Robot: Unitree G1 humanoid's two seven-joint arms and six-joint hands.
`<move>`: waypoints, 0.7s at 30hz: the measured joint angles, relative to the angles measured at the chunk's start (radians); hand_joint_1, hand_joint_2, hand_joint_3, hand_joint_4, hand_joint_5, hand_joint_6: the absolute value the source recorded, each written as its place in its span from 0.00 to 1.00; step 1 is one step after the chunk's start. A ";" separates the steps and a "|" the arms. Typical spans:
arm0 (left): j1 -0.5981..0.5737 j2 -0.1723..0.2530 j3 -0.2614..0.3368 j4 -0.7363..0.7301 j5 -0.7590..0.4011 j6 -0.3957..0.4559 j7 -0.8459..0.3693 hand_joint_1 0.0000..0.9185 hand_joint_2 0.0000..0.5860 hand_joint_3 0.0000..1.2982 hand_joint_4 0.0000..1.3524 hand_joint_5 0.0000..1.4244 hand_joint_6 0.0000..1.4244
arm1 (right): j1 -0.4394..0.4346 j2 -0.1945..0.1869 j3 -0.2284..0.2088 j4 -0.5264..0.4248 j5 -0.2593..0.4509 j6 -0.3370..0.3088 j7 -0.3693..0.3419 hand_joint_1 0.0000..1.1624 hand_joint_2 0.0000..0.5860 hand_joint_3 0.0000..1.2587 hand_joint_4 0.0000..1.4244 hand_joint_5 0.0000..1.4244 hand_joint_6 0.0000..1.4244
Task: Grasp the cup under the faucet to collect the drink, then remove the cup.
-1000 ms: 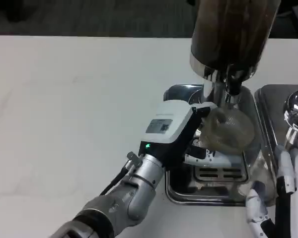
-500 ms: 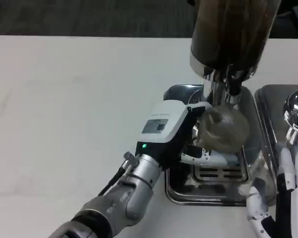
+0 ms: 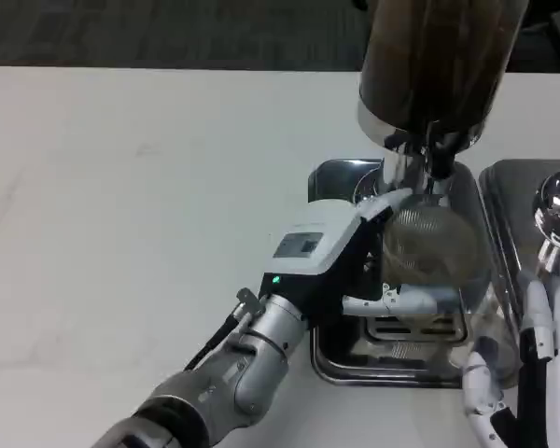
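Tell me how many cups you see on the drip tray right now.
1: a clear cup under the faucet, over the drip tray, let go by the left hand. The dispenser may hide others.

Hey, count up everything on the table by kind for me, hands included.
Robot hands: 2, left hand, right hand
Clear cups: 1, cup
Drink dispensers: 1, dispenser
Metal drip trays: 2, middle drip tray, right drip tray
Total: 6

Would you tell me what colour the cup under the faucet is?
Clear and see-through, the cup shows best in the head view.
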 measured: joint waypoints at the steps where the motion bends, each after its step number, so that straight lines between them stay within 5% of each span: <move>1: 0.001 0.002 0.001 0.000 -0.001 -0.003 0.000 0.19 0.04 0.10 0.10 0.33 0.36 | -0.002 0.000 0.000 0.001 0.003 0.000 0.000 0.00 0.89 0.04 0.00 0.00 0.06; 12: 0.028 0.040 0.027 -0.005 -0.017 -0.046 0.012 0.06 0.00 0.08 0.08 0.28 0.25 | -0.032 -0.016 -0.007 0.008 0.031 -0.013 0.010 0.00 0.88 0.04 0.00 0.00 0.06; 21: 0.057 0.059 0.070 -0.027 -0.051 -0.099 0.055 0.00 0.00 0.13 0.13 0.31 0.32 | -0.057 -0.041 -0.019 0.013 0.036 -0.015 0.022 0.00 0.87 0.04 0.00 0.00 0.06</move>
